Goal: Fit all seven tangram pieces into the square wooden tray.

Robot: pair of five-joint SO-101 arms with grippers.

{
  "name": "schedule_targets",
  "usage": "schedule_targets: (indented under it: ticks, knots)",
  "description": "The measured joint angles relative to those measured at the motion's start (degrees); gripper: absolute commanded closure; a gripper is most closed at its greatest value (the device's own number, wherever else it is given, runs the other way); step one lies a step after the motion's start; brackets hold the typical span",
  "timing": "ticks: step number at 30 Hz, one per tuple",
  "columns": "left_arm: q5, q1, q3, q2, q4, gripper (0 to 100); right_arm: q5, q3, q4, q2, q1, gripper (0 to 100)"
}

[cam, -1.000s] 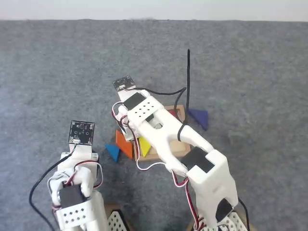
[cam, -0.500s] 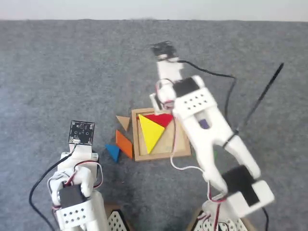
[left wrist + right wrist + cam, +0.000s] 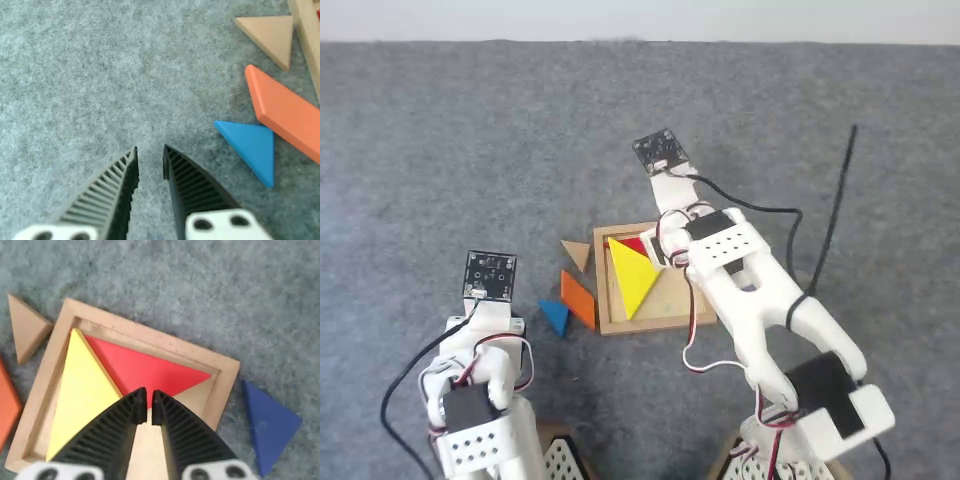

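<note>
White plastic arms point(image 3: 760, 300) carry black servos point(image 3: 470, 405), trailing cables point(image 3: 835, 200) and ridged black pincer fingers point(image 3: 195, 190).

Overhead, a fixed camera is looking steeply down over the grey felt tabletop point(image 3: 440, 150) from the arms' base side, far enough off to be taking in the whole square wooden tray point(image 3: 640, 325). The left wrist camera is peering past its own end effector point(image 3: 150, 150), close to the felt. The right wrist camera is staring almost straight down past its end effector point(image 3: 149, 392) at close range. All three views are sharing the tan wooden triangle point(image 3: 578, 254) and orange parallelogram point(image 3: 578, 298) beside the tray.
</note>
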Motion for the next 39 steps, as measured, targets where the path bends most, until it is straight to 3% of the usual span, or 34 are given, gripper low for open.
schedule_targets:
  ticks: [10,16,24,39]
  knots:
    - [0.0,0.0,0.0,0.0,0.0,92,0.53,0.0,0.0,2.46,-5.71,97.2]
    - [0.0,0.0,0.0,0.0,0.0,92,1.41,0.0,0.0,2.46,-5.54,97.2]
    - [0.0,0.0,0.0,0.0,0.0,92,1.41,0.0,0.0,2.81,-0.09,97.2]
    - [0.0,0.0,0.0,0.0,0.0,92,1.41,-12.75,0.0,16.53,0.35,97.2]
